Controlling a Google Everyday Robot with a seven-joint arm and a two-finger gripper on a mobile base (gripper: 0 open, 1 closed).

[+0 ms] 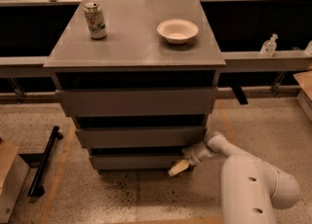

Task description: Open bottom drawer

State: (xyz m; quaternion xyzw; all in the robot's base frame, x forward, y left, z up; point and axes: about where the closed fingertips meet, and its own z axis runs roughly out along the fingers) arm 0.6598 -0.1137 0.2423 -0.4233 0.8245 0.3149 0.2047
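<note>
The bottom drawer [136,161] is the lowest, shortest grey front of the cabinet, near the floor. It sits nearly flush, with a dark gap above it, and its inside does not show. My gripper [178,167] is low at the drawer's right end, its pale fingertips touching or just in front of the lower right corner of the drawer front. My white arm [253,184] reaches in from the lower right.
Two taller grey drawer fronts [139,102] stack above. On the cabinet top [136,43] stand a can [95,20] and a white bowl [177,30]. A black bar [45,160] and a wooden box [9,181] lie on the floor at left. A bottle [268,46] stands on the right ledge.
</note>
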